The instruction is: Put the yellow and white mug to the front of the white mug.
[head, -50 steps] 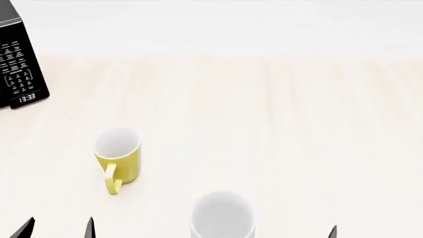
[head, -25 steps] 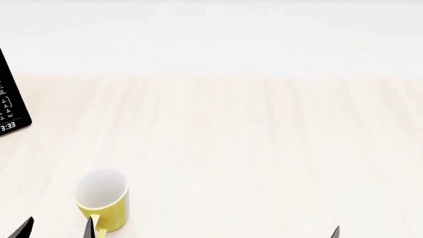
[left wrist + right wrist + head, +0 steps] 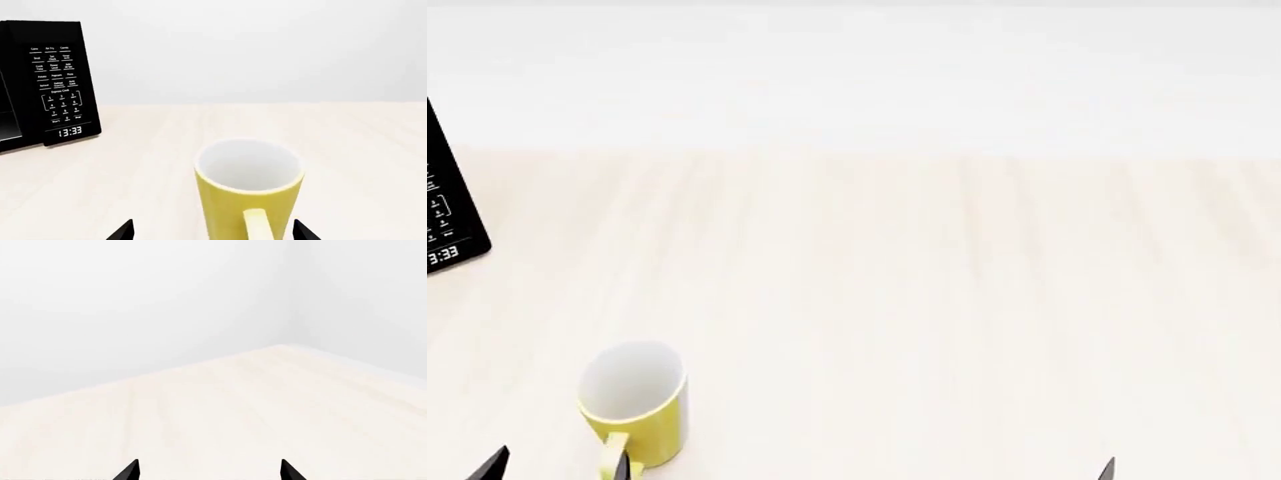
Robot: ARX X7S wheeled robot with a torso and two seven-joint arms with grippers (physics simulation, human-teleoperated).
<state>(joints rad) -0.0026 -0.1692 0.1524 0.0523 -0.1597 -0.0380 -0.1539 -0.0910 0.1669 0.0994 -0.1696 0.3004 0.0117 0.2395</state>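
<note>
A pale wooden table [image 3: 961,300] stretches away toward a plain white wall. The yellow and white mug [image 3: 633,404] stands upright on this table, its white inside showing and its yellow loop handle turned toward the robot. Only yellow shows on its outer side from these angles.

The left gripper [image 3: 558,464] sits just on the robot's side of the mug. In the head view only its two dark fingertips [image 3: 489,466] poke up from the lower edge, one of them right beside the mug's handle. In the left wrist view the mug [image 3: 249,192] fills the middle of the picture, and the left gripper [image 3: 212,231] has its two tips spread wide, one on each side of the mug's base, with clear gaps and no contact. The handle points straight back between them.

A black microwave [image 3: 41,82] stands beyond the mug and off to its side, well apart from it, its keypad facing outward and its clock reading 13:33.

The right gripper [image 3: 209,471] hangs far from the mug over bare table, its two tips held apart with nothing between them.

The white mug appears in none of the three views.
</note>
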